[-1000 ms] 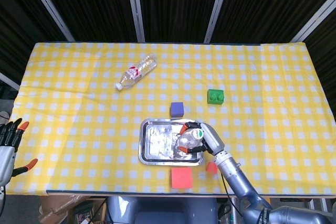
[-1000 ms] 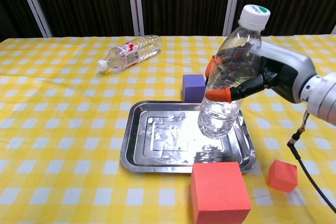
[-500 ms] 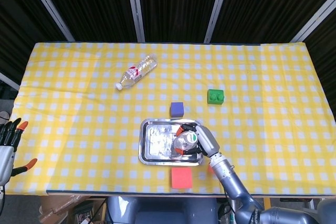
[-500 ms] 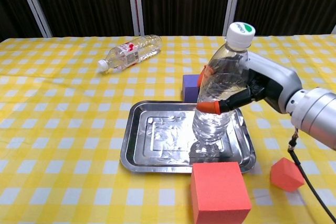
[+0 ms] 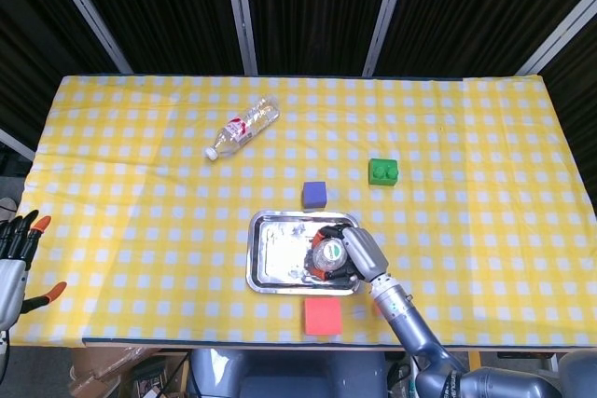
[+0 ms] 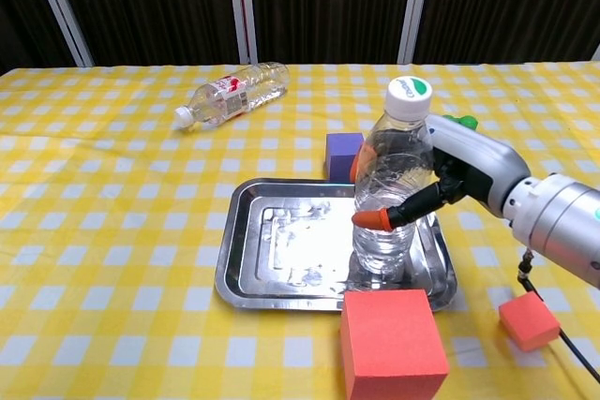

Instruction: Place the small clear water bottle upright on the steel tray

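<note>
The small clear water bottle (image 6: 392, 185) with a white and green cap stands upright, its base on the right part of the steel tray (image 6: 281, 250). My right hand (image 6: 441, 185) grips it around the middle, orange fingertips (image 6: 366, 219) wrapped across its front. From the head view I look down on the cap of the bottle (image 5: 329, 252) over the tray (image 5: 275, 249), with the right hand (image 5: 359, 253) beside it. My left hand (image 5: 17, 249) hangs off the table's left edge, fingers spread and holding nothing.
A larger labelled bottle (image 6: 234, 91) lies on its side at the back left. A purple cube (image 6: 343, 155) sits just behind the tray, a big red cube (image 6: 392, 344) in front of it, a small red block (image 6: 530, 318) at the right, a green brick (image 5: 382, 171) further back.
My right hand has lowered the bottle and tipped it from a rightward slant to upright; its base now rests on the tray. The left hand has stayed put.
</note>
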